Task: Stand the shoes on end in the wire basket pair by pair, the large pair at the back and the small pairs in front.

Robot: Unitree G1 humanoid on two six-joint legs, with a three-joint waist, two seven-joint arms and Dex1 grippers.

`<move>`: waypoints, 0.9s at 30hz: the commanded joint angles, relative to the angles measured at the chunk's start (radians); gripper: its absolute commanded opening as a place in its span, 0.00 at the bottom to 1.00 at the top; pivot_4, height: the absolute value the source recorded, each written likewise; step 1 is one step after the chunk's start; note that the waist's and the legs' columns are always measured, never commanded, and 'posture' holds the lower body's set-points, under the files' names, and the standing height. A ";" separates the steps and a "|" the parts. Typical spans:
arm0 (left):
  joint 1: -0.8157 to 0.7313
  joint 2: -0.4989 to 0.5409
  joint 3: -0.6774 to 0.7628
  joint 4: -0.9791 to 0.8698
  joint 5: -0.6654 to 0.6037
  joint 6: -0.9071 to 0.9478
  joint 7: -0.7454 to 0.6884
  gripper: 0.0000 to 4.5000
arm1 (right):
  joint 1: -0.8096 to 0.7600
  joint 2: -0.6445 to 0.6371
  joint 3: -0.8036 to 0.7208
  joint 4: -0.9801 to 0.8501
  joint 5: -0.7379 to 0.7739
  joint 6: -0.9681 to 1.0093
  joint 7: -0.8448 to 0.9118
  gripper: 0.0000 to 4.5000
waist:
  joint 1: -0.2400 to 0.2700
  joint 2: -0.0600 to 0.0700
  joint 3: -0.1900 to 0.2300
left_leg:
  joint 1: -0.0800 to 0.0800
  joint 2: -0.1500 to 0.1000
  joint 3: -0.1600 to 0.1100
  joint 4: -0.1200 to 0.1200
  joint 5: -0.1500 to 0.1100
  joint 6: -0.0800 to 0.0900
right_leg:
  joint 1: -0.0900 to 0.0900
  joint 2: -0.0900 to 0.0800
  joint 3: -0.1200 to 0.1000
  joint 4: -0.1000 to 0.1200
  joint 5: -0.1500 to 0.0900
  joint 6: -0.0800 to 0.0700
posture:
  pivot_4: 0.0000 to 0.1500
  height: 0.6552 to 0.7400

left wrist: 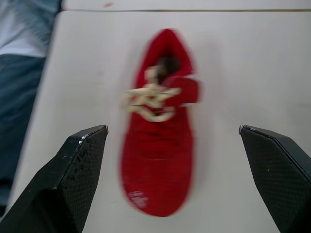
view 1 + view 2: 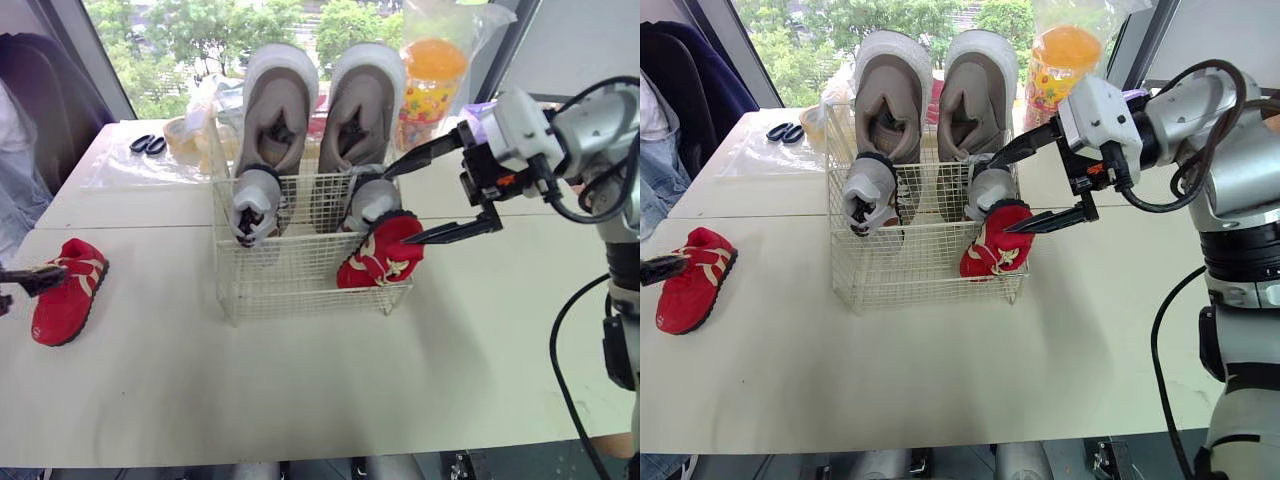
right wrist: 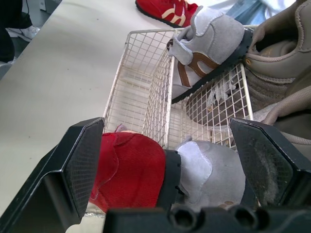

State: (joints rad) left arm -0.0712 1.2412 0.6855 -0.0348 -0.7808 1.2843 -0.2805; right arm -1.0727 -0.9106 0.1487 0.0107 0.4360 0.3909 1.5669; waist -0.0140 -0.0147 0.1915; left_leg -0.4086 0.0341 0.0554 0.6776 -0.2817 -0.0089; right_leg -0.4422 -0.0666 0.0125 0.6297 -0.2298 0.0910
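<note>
On the near right corner of the wire basket (image 2: 300, 285), my right gripper (image 2: 398, 208) hangs wide open, its lower finger right at the top of a red shoe (image 2: 380, 252) standing on end inside. Far to the left, the second red shoe (image 1: 158, 160) lies flat on the table (image 2: 300, 390), just ahead of my left gripper (image 1: 171, 128), whose fingers are spread wide to either side.

The front left corner of the wire basket (image 2: 290, 285) stands free, beside the red shoe (image 2: 380, 250) in its front right corner. Behind, two small grey shoes (image 2: 255, 205) and the large beige pair (image 2: 275, 105) fill the rest. Bare table (image 2: 300, 400) surrounds the loose red shoe (image 1: 158, 160); my left gripper (image 1: 170, 128) faces it, fingers spread wider than the shoe.
</note>
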 commanded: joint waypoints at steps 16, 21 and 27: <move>-0.497 -0.047 -0.545 0.619 0.403 -0.393 -0.382 0.71 | 0.073 -0.090 -0.132 -0.190 0.052 0.148 -0.107 1.00 | -0.003 -0.002 -0.001 | -0.001 -0.001 0.009 -0.001 0.000 0.000 | -0.001 -0.002 0.000 0.000 0.001 0.001 | 1.00 1.00; -0.460 -0.051 -0.523 0.637 0.424 -0.389 -0.409 0.15 | 0.088 -0.107 -0.142 -0.195 0.054 0.152 -0.117 1.00 | -0.005 -0.002 -0.001 | 0.000 0.000 0.009 -0.001 0.000 0.001 | -0.002 -0.001 0.000 0.001 0.002 0.004 | 1.00 1.00; -0.449 -0.143 -0.357 0.383 0.283 -0.328 -0.411 0.01 | 0.093 -0.109 -0.133 -0.167 0.032 0.133 -0.124 1.00 | 0.000 -0.002 -0.001 | 0.000 0.000 0.009 0.000 0.000 0.001 | -0.002 -0.001 0.000 0.001 0.002 0.004 | 1.00 1.00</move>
State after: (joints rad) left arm -0.5019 1.1225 0.2393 0.4744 -0.4161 0.9396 -0.6847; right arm -0.9735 -1.0040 0.0433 -0.1528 0.4739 0.5395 1.4494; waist -0.0140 -0.0165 0.1906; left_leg -0.4091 0.0344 0.0642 0.6777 -0.2820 -0.0082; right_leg -0.4435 -0.0680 0.0130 0.6310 -0.2275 0.0949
